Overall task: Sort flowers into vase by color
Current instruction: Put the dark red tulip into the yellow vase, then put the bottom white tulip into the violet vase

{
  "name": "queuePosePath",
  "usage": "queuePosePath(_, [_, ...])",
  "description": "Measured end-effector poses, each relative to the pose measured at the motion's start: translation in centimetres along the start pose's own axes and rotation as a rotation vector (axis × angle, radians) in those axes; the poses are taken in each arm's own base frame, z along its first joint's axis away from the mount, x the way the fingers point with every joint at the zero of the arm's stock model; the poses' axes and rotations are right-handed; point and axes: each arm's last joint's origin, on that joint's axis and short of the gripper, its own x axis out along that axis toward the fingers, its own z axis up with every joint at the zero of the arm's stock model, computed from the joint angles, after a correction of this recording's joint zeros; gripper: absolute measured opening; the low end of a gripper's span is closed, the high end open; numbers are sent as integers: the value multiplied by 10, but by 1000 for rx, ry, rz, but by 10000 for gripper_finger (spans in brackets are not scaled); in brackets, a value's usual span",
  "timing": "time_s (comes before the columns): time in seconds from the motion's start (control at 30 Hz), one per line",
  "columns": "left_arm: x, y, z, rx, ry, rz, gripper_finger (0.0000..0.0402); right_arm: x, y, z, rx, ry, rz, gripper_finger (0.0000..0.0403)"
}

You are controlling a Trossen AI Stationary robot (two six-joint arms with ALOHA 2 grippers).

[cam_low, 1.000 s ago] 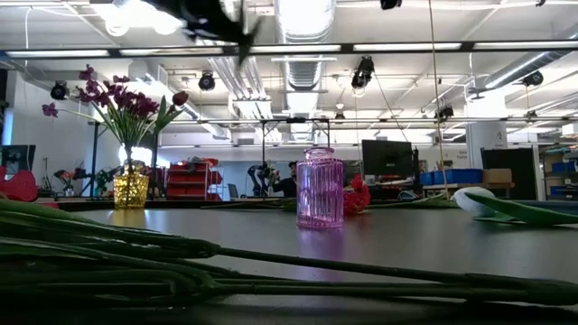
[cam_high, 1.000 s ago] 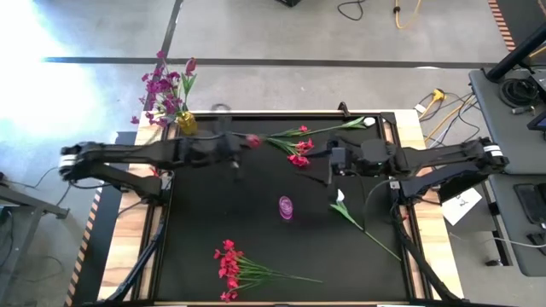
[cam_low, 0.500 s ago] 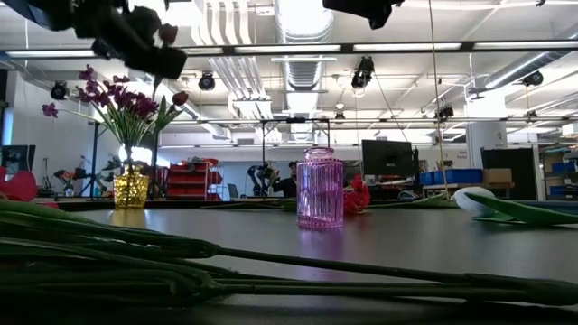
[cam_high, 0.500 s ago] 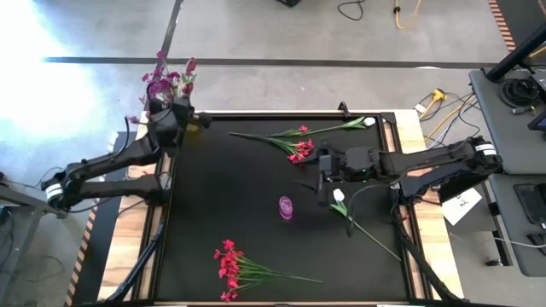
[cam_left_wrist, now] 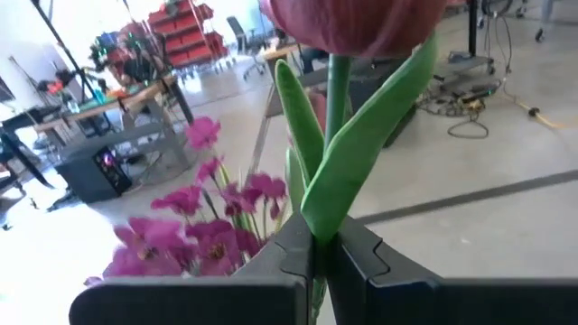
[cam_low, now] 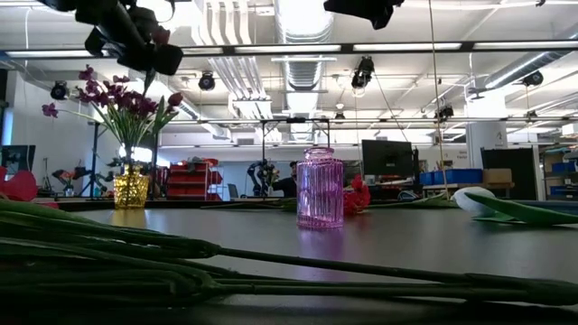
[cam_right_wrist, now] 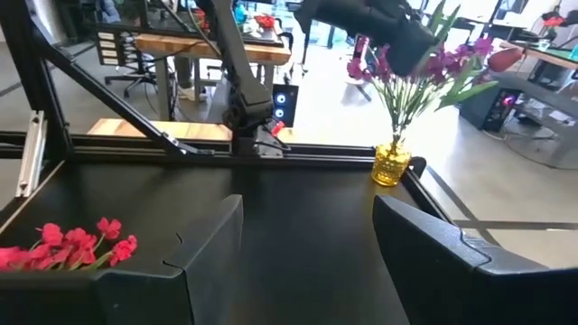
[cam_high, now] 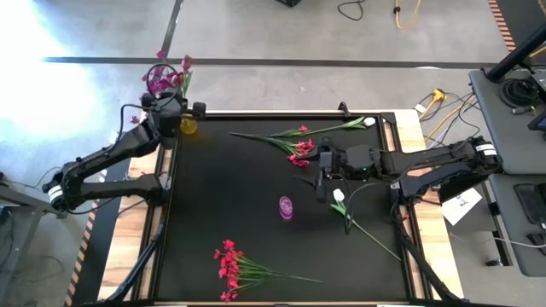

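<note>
My left gripper (cam_high: 173,107) (cam_low: 135,47) hovers over the table's far left corner, above the yellow vase (cam_high: 188,126) (cam_low: 131,187) of purple sprays, shut on a dark red bud (cam_left_wrist: 352,23) (cam_low: 161,36). Another dark red bud (cam_low: 176,97) stands in that vase. My right gripper (cam_high: 323,176) (cam_right_wrist: 307,230) is open above the table's middle right, just beyond a white bud (cam_high: 339,195) lying on its side. The purple vase (cam_high: 285,207) (cam_low: 320,188) stands upright mid-table. Red-pink clusters lie at the far middle (cam_high: 299,152) and the near edge (cam_high: 230,264). My left gripper pinches the dark red bud's green stem and leaf (cam_left_wrist: 327,212) a short way below the flower head, between its two fingers. The fingers lie across the stem and point toward the table's far side. The flower is lifted clear and stands upright above the fingers; its lower stem is hidden behind them.
A second white bud (cam_high: 368,122) on a long stem lies along the far edge. Green stems (cam_low: 181,262) fill the near foreground in the low view. Bare black mat spreads between the purple vase and the left edge. Cables lie on the floor beyond the table.
My left gripper carried the dark red bud from the far middle of the table to the far left corner, ending above the yellow vase, the bud turning from sideways to upright in its hold. My right gripper shifted a little toward the near-left, closer to the white bud.
</note>
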Motion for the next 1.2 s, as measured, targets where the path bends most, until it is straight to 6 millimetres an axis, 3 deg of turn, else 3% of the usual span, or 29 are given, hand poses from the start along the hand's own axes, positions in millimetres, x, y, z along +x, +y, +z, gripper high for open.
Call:
queuePosePath(0.43, [23,-4,-34,-66,81,98,3,0,0,0,14,1,-1,242])
queuePosePath(0.7, [34,-4,-45,-49,181,75,69,0,-1,-5,63,41,-21,242])
queuePosePath(0.93, [23,7,-24,8,332,5,156,-1,-4,-14,111,134,-116,242])
queuePosePath(1.2, [2,32,9,132,515,24,210,-3,-15,-28,265,272,-179,242])
